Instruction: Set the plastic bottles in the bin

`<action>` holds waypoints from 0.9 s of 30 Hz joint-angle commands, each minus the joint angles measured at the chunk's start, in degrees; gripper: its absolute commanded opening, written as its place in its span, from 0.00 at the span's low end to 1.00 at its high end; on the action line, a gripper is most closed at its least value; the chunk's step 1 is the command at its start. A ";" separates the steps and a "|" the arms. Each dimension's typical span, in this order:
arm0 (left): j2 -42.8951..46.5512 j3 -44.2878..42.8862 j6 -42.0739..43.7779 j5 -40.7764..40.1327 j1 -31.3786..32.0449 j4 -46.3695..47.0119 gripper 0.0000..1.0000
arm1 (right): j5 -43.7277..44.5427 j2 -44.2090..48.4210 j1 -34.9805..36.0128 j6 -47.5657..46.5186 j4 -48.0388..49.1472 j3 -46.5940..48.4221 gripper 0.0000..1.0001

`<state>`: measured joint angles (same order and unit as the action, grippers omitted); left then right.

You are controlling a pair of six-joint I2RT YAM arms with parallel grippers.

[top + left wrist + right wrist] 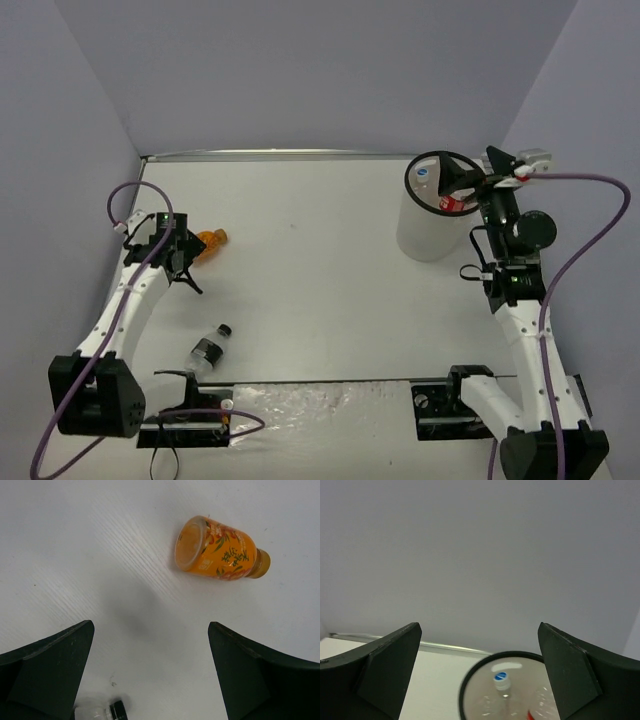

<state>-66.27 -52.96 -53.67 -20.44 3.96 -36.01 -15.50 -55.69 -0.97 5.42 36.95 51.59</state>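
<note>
The orange bottle (208, 240) (217, 550) lies on its side at the left of the table. My left gripper (188, 268) (150, 625) hovers open just short of it, nothing between its fingers. A short clear bottle with a black cap (208, 348) (107, 711) lies nearer the front edge. The white bin (432, 235) (465, 690) stands at the back right. Inside it show a blue-capped clear bottle (425, 172) (501, 678) and a red-labelled one (452, 203). My right gripper (462, 183) (479, 625) is open and empty at the bin's right rim.
Purple walls close the table on the left, back and right. A metal strip (280, 154) runs along the back edge. The arm bases and their cables (200, 415) sit at the near edge.
</note>
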 commanded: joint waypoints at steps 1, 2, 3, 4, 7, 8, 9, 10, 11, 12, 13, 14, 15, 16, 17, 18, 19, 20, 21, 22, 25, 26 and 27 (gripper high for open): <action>-7.02 -5.34 -3.10 -0.09 -2.18 6.80 0.97 | -5.07 8.69 4.11 6.44 5.42 -5.03 1.00; -8.57 -6.34 -3.27 2.14 -3.09 7.94 0.97 | -4.28 10.27 5.56 7.37 5.91 -6.38 1.00; -10.62 -7.08 -3.76 4.56 -3.43 8.92 0.97 | -2.93 11.18 6.47 8.60 6.89 -8.18 1.00; -12.59 -7.94 -4.45 6.69 -3.98 9.57 0.97 | -1.79 11.94 7.36 9.58 7.80 -9.88 1.00; -16.25 -11.34 -12.61 6.59 -5.91 5.46 0.97 | -0.67 11.92 9.08 8.95 7.32 -12.12 1.00; -16.13 -11.15 -16.62 4.47 -5.62 4.33 0.97 | 0.01 11.66 9.15 8.84 6.65 -12.13 1.00; -15.40 -10.15 -21.20 3.83 -5.07 4.10 0.97 | 0.90 11.52 9.15 8.92 6.21 -12.14 1.00; -14.17 -7.97 -26.54 0.84 -4.46 5.72 0.97 | 2.20 10.84 9.15 8.99 5.80 -12.21 1.00; -13.26 -6.26 -29.96 -0.13 -3.08 8.32 0.97 | 2.26 10.54 9.15 8.71 5.69 -12.30 1.00; -12.38 -4.59 -33.22 -0.93 -1.63 10.98 0.97 | 2.23 10.28 9.15 8.41 5.60 -12.38 1.00; -12.30 -4.44 -33.51 -1.00 -1.50 11.22 0.97 | 2.23 10.25 9.15 8.38 5.59 -12.39 1.00; -12.40 -4.97 -36.76 -3.52 -0.24 10.21 0.97 | 1.60 10.06 9.19 7.99 5.49 -12.49 1.00; -12.77 -5.83 -39.84 -5.97 1.33 9.08 0.97 | 1.16 9.79 9.21 7.64 5.44 -12.59 1.00; -13.78 -7.16 -41.59 -7.38 3.15 8.10 0.97 | 1.39 9.38 9.15 7.49 5.52 -12.66 1.00; -14.48 -7.56 -43.02 -8.02 3.92 7.83 0.97 | 1.59 9.01 9.15 7.42 5.58 -12.70 1.00; -15.18 -7.96 -44.45 -8.66 4.69 7.56 0.97 | 1.79 8.64 9.15 7.35 5.65 -12.73 1.00; -15.82 -8.23 -45.69 -9.01 5.25 7.40 0.97 | 1.98 8.29 9.15 7.22 5.63 -12.59 1.00; -16.58 -8.33 -47.52 -9.94 5.82 7.27 0.97 | 2.30 7.86 9.15 7.09 5.21 -12.36 1.00; -17.46 -8.39 -49.88 -11.42 6.47 7.10 0.97 | 2.74 7.37 9.15 6.98 4.56 -12.14 1.00; -17.87 -8.20 -51.54 -13.01 7.56 6.95 0.97 | 3.19 7.16 9.15 6.44 3.86 -11.84 1.00; -18.68 -7.72 -56.17 -15.49 8.67 7.00 0.97 | 4.11 7.00 9.15 4.79 1.85 -11.20 1.00; -18.93 -7.69 -57.10 -15.59 8.69 7.01 0.97 | 4.16 7.00 9.15 4.33 1.51 -11.16 1.00; -19.34 -7.90 -58.83 -16.17 8.69 6.72 0.97 | 4.16 7.22 9.15 3.60 1.17 -11.23 1.00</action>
<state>-85.49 -58.39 -102.41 -30.22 12.09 -29.61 -12.96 -48.64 7.94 11.89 35.78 38.11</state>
